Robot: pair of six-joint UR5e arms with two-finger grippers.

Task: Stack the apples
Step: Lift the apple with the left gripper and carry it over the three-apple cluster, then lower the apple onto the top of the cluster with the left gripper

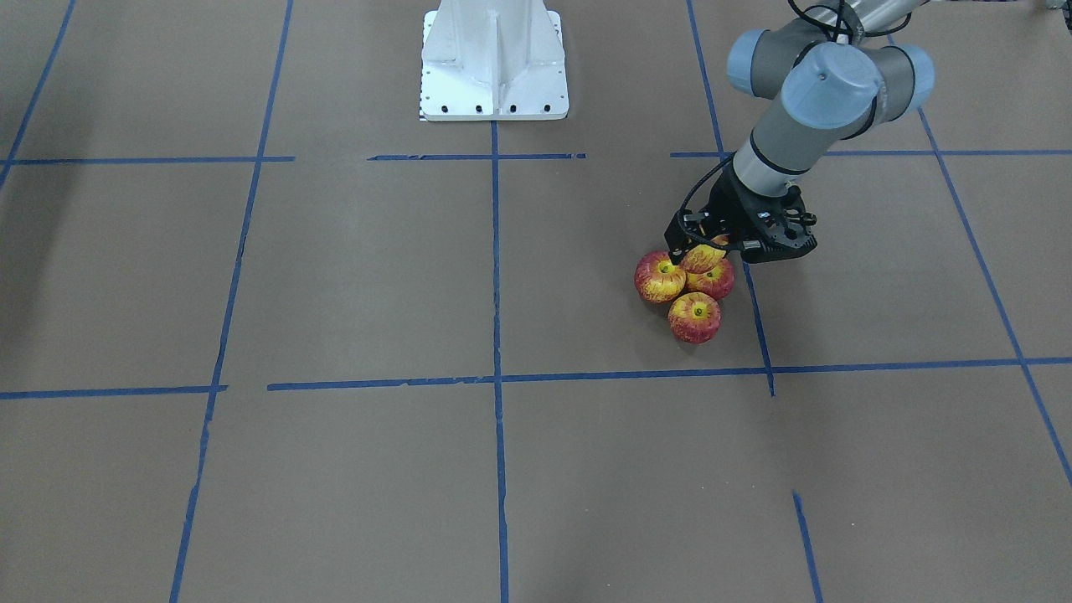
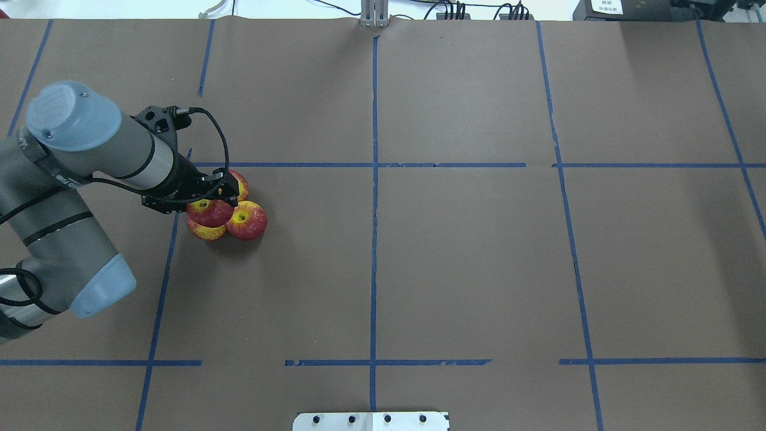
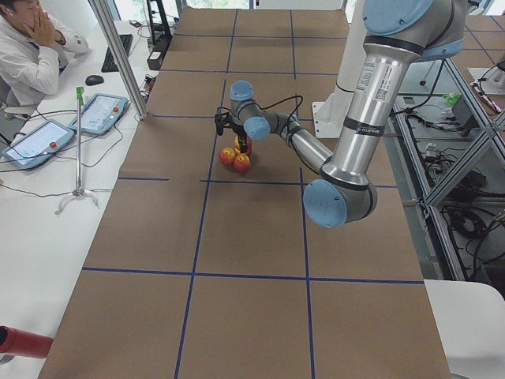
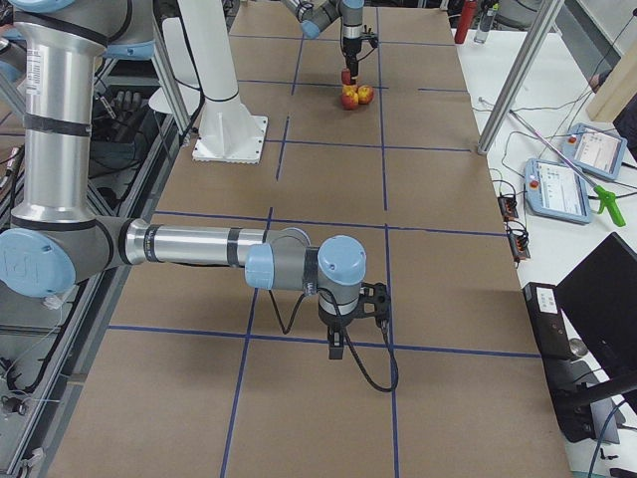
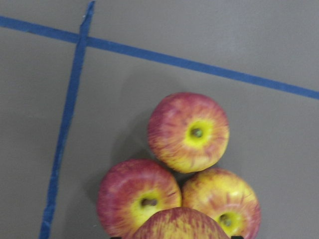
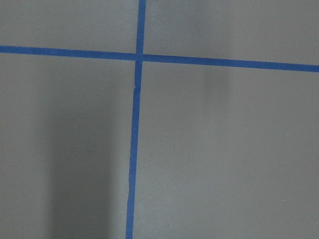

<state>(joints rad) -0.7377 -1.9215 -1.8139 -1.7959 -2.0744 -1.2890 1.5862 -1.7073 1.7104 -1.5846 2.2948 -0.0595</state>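
Three apples lie touching in a triangle on the brown table: one at the left (image 1: 659,277), one at the right (image 1: 714,283), one nearest the camera (image 1: 694,317). My left gripper (image 1: 702,249) is shut on a fourth apple (image 1: 702,258) and holds it just over the middle of the cluster. The overhead view shows the held apple (image 2: 209,211) above the others (image 2: 246,220). The left wrist view shows the three apples (image 5: 188,132) below and the held apple (image 5: 179,225) at the bottom edge. My right gripper (image 4: 343,339) hangs over bare table far away; it is open.
The white robot base (image 1: 494,67) stands at the table's middle edge. Blue tape lines (image 1: 496,276) grid the brown surface. An operator (image 3: 31,39) sits beyond the table's far side with tablets (image 3: 99,112) and a metal pole (image 3: 118,55) nearby.
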